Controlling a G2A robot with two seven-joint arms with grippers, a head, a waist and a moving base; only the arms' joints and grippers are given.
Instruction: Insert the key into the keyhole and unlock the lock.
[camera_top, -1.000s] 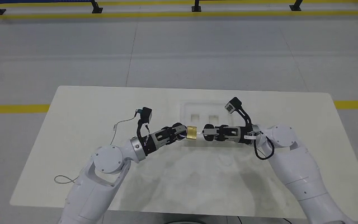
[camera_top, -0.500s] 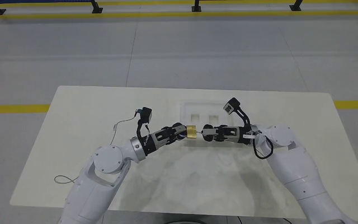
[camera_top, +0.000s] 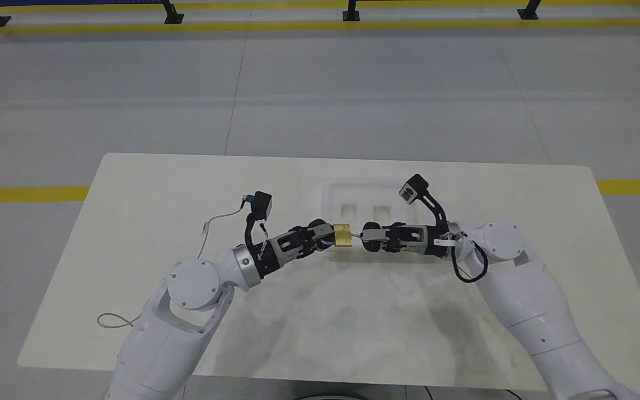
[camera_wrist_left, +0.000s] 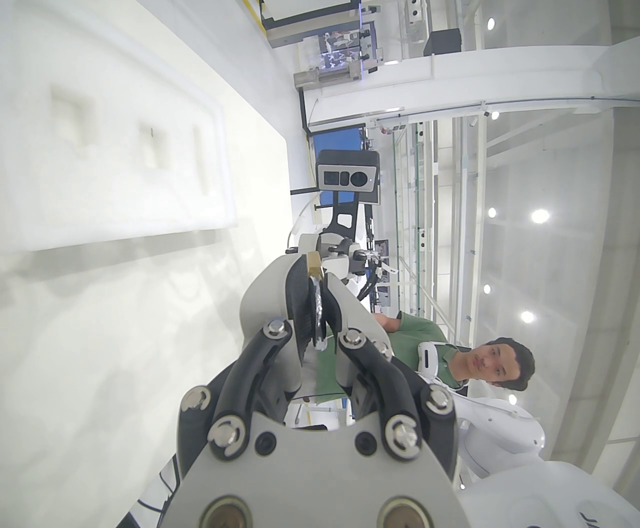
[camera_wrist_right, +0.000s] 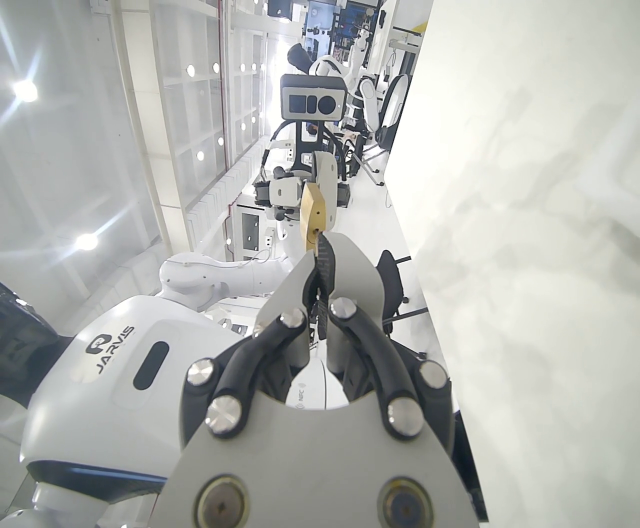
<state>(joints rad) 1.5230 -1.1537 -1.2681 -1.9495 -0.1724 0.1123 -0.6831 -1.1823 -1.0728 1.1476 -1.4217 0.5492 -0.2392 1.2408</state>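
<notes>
Top view: lock (camera_top: 343, 236) mid-frame, pinched by left jaws; right jaws pinch key (camera_wrist_right: 313, 234), tip touching lock.

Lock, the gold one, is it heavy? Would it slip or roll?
Probably heavy for its size: the lock looks like solid brass. Its flat blocky body likely won't roll. Smooth metal may slip, though the left gripper pinches it.

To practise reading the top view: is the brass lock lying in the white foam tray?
No, the left gripper holds the lock up, on the robot's side of the foam tray.
</notes>
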